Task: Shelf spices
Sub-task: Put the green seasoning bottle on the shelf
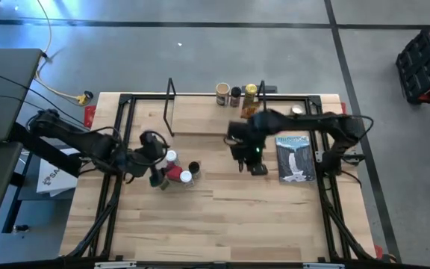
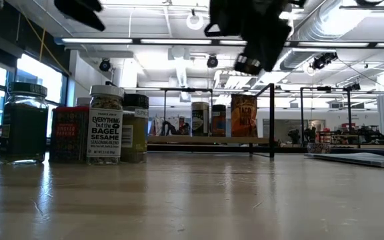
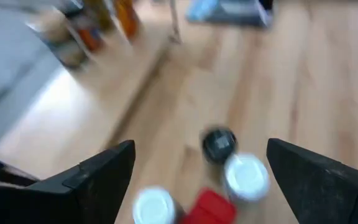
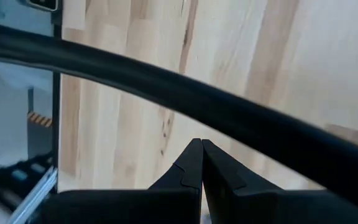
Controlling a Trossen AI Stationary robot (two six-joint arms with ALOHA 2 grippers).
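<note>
Several spice jars stand in a cluster on the table's left-middle: white lids, a black lid and a red body. In the low view they stand in a row, among them a green jar and a white-labelled jar. Three more jars stand on the shelf, a light plank with black wire uprights at the far edge. My left gripper hovers open above the cluster. My right gripper hangs shut over bare table near the middle.
A grey-blue booklet lies on the table right of my right gripper. A small silver disc sits near the far right corner. A black cable crosses the right wrist view. Bare wood spreads across the near half.
</note>
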